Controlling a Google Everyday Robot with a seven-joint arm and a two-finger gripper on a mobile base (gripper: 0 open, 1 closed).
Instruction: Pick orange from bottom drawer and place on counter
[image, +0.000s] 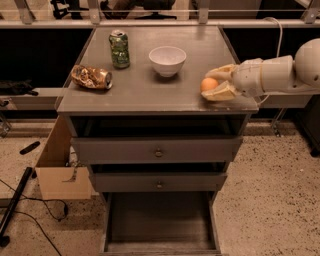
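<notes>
The orange (209, 84) sits between the pale fingers of my gripper (216, 84), low over the right front part of the counter (145, 92). The gripper is shut on the orange; I cannot tell whether the fruit touches the surface. My white arm (272, 72) reaches in from the right. The bottom drawer (159, 222) stands pulled out below, its dark floor bare.
A white bowl (167, 60) stands mid counter, a green can (119, 48) at the back left, a shiny gold-brown crushed can on its side (91, 77) at the left. Two upper drawers with small knobs (158, 153) are slightly open. A cardboard box (60, 167) stands left of the cabinet.
</notes>
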